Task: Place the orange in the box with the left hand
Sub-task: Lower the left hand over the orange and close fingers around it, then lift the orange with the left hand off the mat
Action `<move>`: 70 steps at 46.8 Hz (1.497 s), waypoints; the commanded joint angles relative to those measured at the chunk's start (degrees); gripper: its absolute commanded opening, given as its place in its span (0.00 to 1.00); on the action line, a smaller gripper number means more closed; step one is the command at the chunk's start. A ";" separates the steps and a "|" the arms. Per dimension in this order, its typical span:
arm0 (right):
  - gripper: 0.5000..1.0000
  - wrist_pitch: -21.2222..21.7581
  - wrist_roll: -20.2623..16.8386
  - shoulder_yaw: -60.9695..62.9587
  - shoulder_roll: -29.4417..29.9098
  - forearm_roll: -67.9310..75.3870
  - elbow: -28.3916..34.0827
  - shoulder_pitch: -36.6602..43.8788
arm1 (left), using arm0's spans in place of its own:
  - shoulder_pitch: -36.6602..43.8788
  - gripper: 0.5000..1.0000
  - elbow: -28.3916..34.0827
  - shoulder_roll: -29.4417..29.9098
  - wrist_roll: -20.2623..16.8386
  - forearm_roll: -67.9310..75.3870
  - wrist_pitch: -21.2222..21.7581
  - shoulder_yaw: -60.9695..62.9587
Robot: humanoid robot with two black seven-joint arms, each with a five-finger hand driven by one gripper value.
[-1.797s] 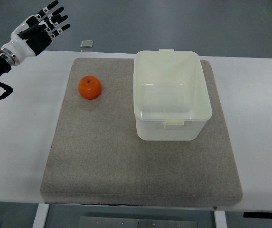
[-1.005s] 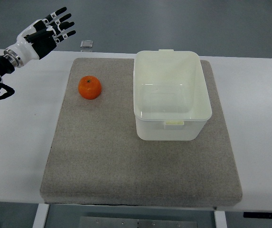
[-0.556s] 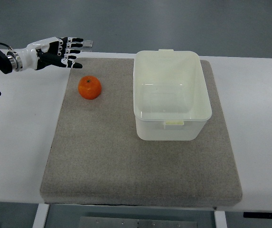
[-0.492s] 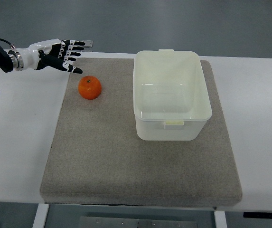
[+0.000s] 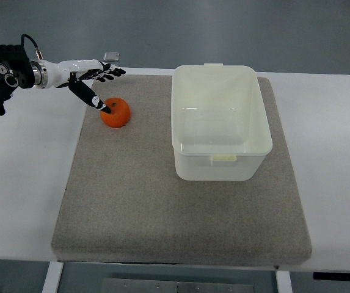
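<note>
Round orange fruit (image 5: pixel 115 113) sits on the grey felt mat (image 5: pixel 181 201), just below-right of the left robot hand (image 5: pixel 89 78). Robot hand fingers spread apart, holding nothing; thumb tip (image 5: pixel 101 106) overlaps the orange's upper-left edge, contact can't be confirmed. Open white translucent plastic box (image 5: pixel 220 122) stands on the mat well right of the hand, empty. Mat lies on the white table (image 5: pixel 22 183).

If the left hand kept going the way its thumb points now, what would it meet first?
Most likely the round orange fruit: the left hand is open, its thumb tip showing at the fruit's upper left edge. Contact can't be confirmed from above.
</note>
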 commanded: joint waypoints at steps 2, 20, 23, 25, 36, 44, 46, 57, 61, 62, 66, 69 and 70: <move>0.85 0.00 0.00 -0.01 0.00 0.00 -0.02 0.00 | 0.48 0.98 -1.29 -0.11 -2.27 4.08 0.73 0.61; 0.85 0.00 0.00 -0.01 0.00 0.00 -0.02 0.00 | 0.74 0.97 -2.35 -0.46 -4.65 8.30 14.88 11.59; 0.85 0.00 0.00 -0.01 0.00 0.00 -0.02 0.00 | 0.74 0.96 -2.35 -0.46 -4.65 9.62 15.06 11.59; 0.85 0.00 0.00 0.07 0.00 0.00 -0.02 0.00 | 0.74 0.95 -2.35 -0.55 -4.65 9.97 15.23 11.68; 0.85 0.00 0.00 -0.01 0.00 0.00 -0.02 0.00 | 0.74 0.69 -2.44 -0.72 -4.65 11.99 15.23 12.39; 0.85 0.00 0.00 -0.01 0.00 0.00 -0.02 0.00 | 0.66 0.26 -2.35 -0.72 -4.65 13.22 15.23 12.47; 0.85 0.00 0.00 -0.01 0.00 0.00 -0.02 0.00 | 0.57 0.12 -2.35 -0.72 -4.65 13.49 15.23 12.47; 0.85 0.00 0.00 -0.01 0.00 0.00 -0.02 0.00 | -1.19 0.00 -3.31 -0.11 -4.74 13.93 14.62 12.12; 0.85 0.00 0.00 0.07 0.00 0.00 -0.02 0.00 | -2.51 0.00 -4.19 0.24 -4.74 13.84 14.27 12.04; 0.85 0.00 0.00 -0.01 0.00 0.00 -0.02 0.00 | -2.86 0.00 -4.19 0.42 -4.74 13.84 14.27 12.03; 0.85 0.00 0.00 0.07 0.00 0.00 -0.02 0.00 | -4.35 0.00 -4.28 0.86 -4.74 13.23 14.27 12.03; 0.85 0.00 0.00 -0.01 0.00 0.00 -0.02 0.00 | -6.11 0.00 -4.55 1.21 -4.74 12.52 13.92 11.86; 0.85 0.00 0.00 -0.01 0.00 0.00 -0.02 0.00 | -6.72 0.00 -4.55 1.38 -4.74 12.26 13.48 11.77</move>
